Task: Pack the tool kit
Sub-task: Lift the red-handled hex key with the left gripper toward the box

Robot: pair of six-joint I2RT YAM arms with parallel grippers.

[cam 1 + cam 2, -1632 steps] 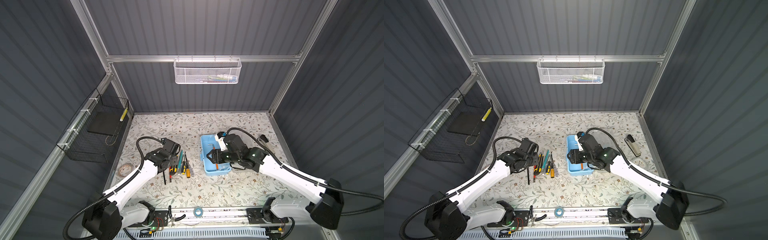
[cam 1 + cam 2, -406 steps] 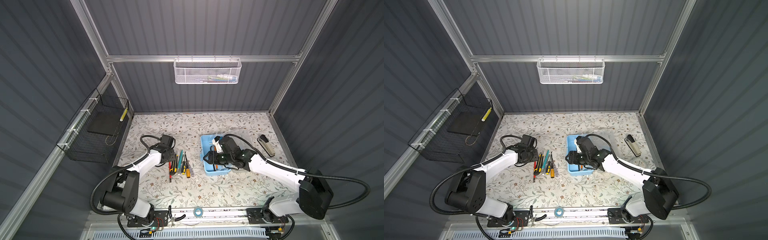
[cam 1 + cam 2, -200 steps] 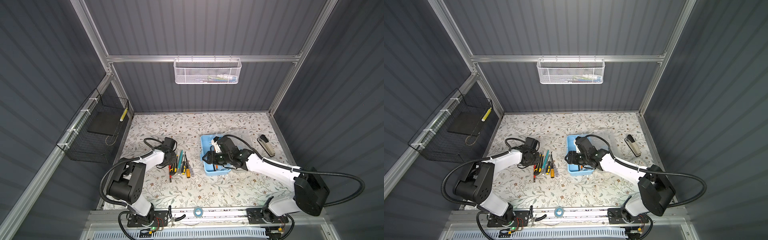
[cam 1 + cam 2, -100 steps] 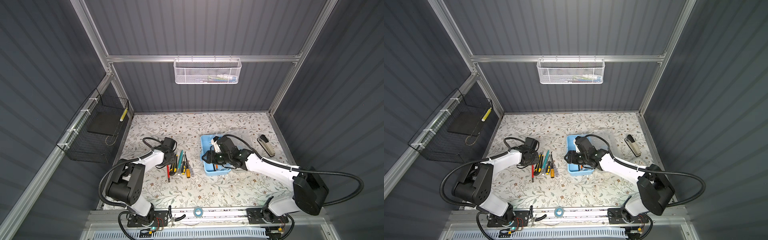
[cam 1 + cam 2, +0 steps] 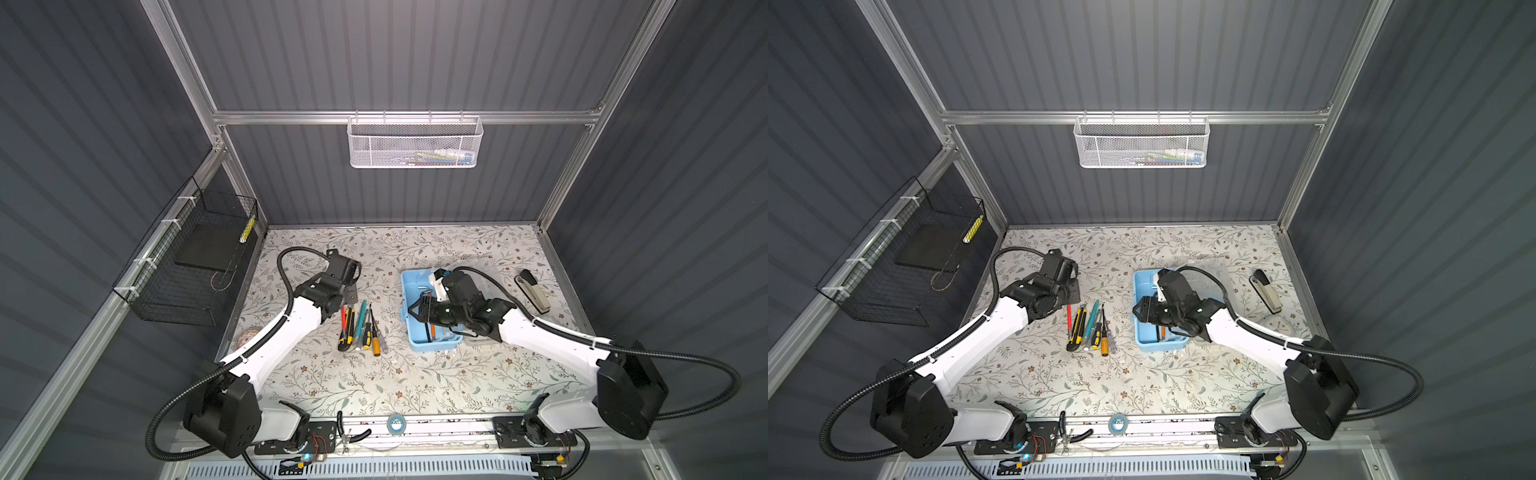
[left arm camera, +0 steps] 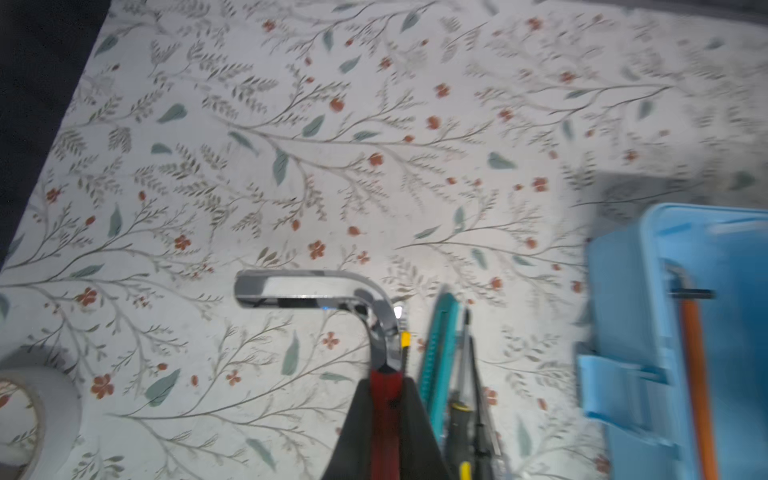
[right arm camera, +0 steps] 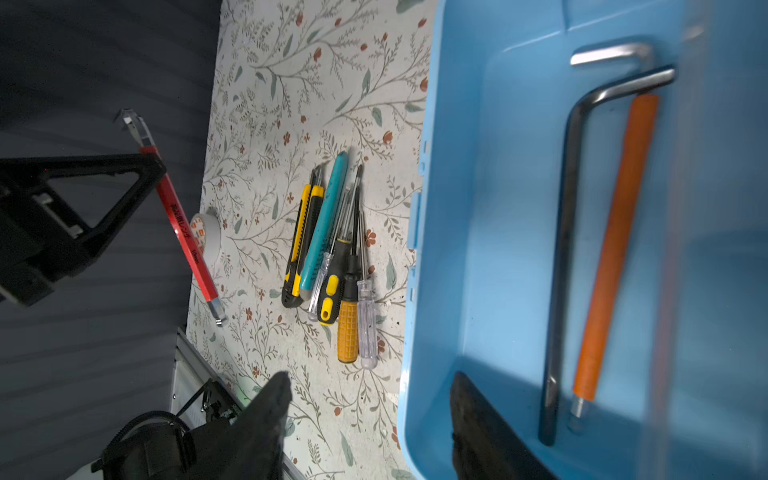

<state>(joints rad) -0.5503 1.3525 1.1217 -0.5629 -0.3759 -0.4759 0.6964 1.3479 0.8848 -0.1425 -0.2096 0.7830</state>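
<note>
The tool kit (image 5: 432, 345) (image 5: 1158, 345) is a light-blue case lying open on the floral table, right of centre. Inside it lie a dark hex key (image 7: 561, 249) and an orange-sleeved one (image 7: 615, 249). My right gripper (image 5: 415, 311) (image 7: 370, 395) is open and hovers above the case's left part. My left gripper (image 6: 384, 386) (image 7: 153, 162) is shut on a red-sleeved hex key (image 6: 386, 415) (image 7: 183, 232), close to its chrome bent end (image 6: 307, 286). The key slants down toward the table beside a row of loose tools (image 5: 361, 324) (image 5: 1092, 324).
The row holds a yellow-black knife (image 7: 301, 241), a teal cutter (image 7: 324, 224) and several screwdrivers (image 7: 349, 291). A white tape roll (image 6: 25, 407) lies at the left edge and a stapler (image 5: 534, 291) at the right. The white mesh basket (image 5: 415, 143) and black wire basket (image 5: 187, 266) hang on the walls.
The left arm has shifted and tilted the red hex key up beside the tool row. The right gripper stays above the case.
</note>
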